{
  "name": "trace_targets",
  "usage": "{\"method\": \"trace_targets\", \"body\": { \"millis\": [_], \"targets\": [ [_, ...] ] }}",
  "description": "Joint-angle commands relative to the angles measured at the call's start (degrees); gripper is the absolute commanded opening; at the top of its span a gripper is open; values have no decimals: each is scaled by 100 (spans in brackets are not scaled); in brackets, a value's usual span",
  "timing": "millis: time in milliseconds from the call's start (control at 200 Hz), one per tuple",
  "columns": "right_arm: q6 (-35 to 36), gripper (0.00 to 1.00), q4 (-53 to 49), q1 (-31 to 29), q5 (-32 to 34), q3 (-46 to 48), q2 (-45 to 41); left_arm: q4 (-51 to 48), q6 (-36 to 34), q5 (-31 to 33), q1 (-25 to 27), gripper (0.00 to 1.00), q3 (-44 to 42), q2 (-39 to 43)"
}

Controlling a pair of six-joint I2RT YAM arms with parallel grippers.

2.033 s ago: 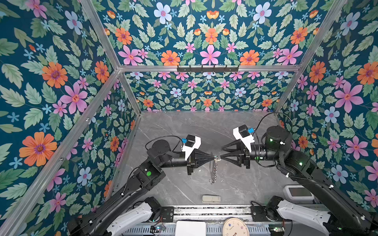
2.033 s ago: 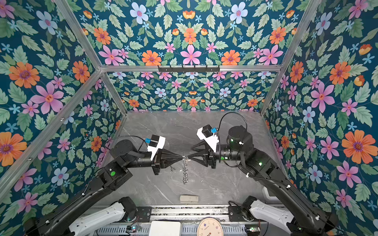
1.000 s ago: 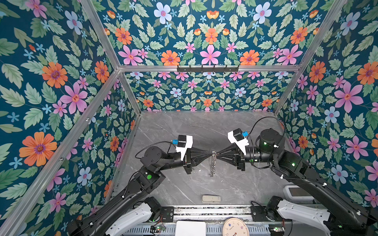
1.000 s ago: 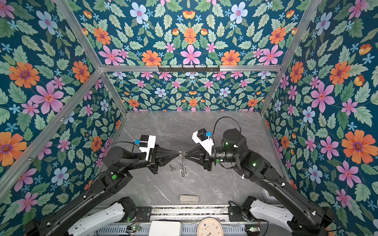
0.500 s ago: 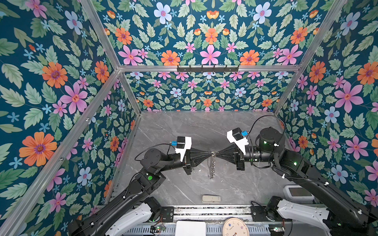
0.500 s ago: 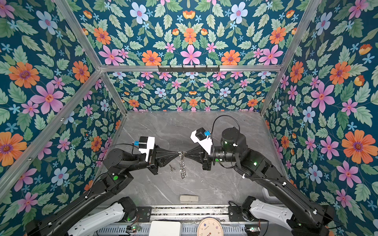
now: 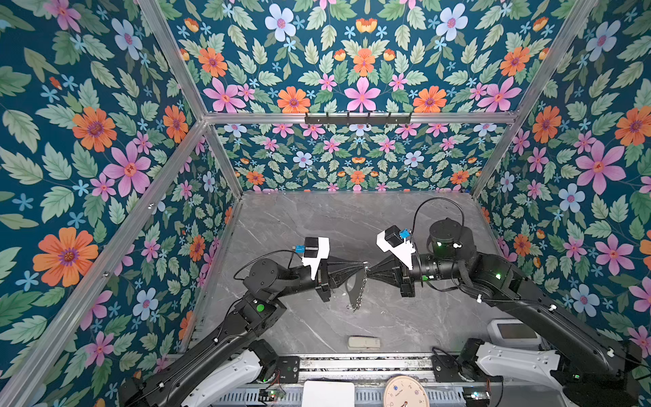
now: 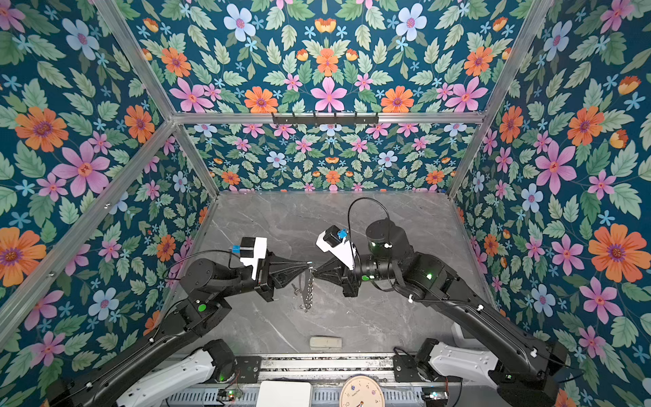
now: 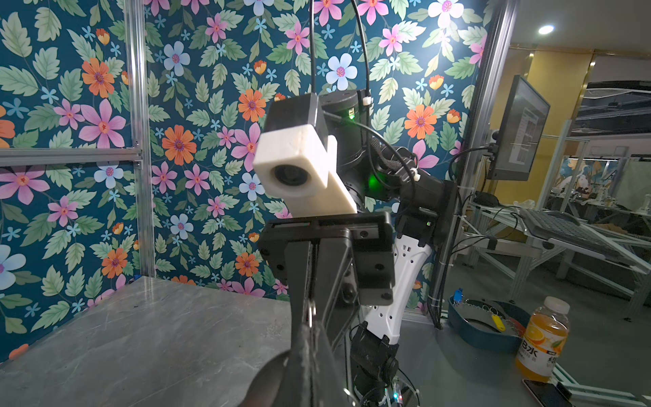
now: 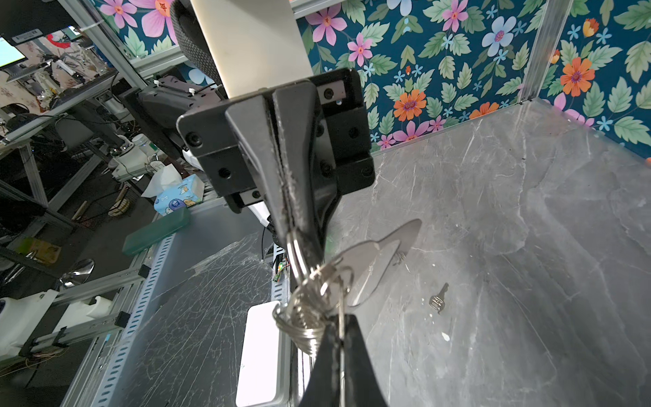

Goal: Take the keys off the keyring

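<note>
Since 2 s ago my right fingers (image 7: 382,271) have shut on the keyring (image 10: 303,317), meeting my left fingers (image 7: 347,269) clamped on its opposite side, its chain (image 8: 309,292) hanging straight below and 1 key (image 10: 438,299) on the bench (image 7: 317,225) below it.

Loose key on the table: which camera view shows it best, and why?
The right wrist view: the key lies close, unobstructed. A top view shows it as a speck; the left wrist view misses it.
</note>
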State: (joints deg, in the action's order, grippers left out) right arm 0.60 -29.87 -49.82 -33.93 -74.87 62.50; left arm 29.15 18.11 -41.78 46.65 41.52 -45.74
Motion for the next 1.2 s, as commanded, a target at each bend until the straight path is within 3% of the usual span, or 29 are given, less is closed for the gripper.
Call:
{"method": "trace_targets", "body": {
  "millis": [0, 175, 330, 455, 720, 1195],
  "targets": [
    [72, 0, -177, -19, -18, -70, 69, 581, 60, 29, 8, 0, 14, 4],
    [45, 0, -146, -46, -23, -89, 149, 565, 44, -114, 4, 0, 14, -9],
    [37, 31, -129, -50, 174, 37, -136, 298, -70, -172, 2, 0, 101, 38],
    [2, 39, -63, -49, 302, 213, -443, 171, -136, -193, 6, 0, 114, 78],
    [-412, 43, 955, -52, 603, 749, -1291, 88, -162, -371, 7, 0, 85, 102],
    [-762, 37, 1408, -50, -430, 271, -599, 399, -26, -517, 4, 0, -58, 118]
  ]
}}
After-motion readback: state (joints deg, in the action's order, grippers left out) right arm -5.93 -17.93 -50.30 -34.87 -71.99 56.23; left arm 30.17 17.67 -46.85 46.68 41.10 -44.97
